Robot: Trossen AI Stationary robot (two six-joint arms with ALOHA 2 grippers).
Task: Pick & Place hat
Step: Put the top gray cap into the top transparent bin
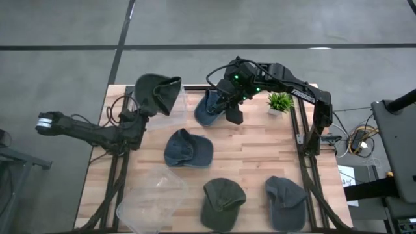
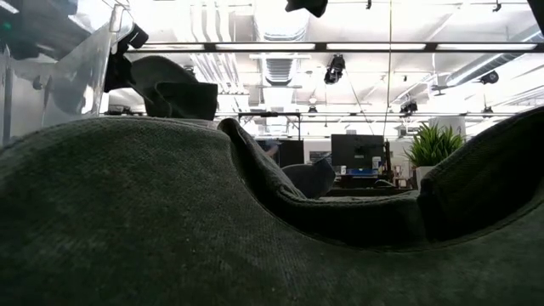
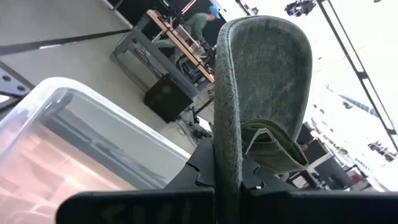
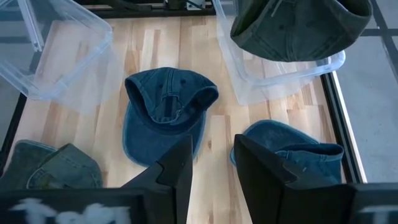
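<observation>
Overhead, left hand (image 1: 144, 110) grips green hat (image 1: 158, 92).

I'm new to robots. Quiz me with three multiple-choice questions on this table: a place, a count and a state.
1. Where is the dark green fabric hat? A: left gripper. B: floor. C: plant pot.
2. Blue denim caps on the wooden table? A: one. B: three. C: four.
3. The right gripper is: A: gripping a cap. B: open, empty. C: folded away.

1A: the left gripper pinches it.
2B: far cap, central cap, near-right cap.
3B: the right gripper shows a bare gap.
</observation>
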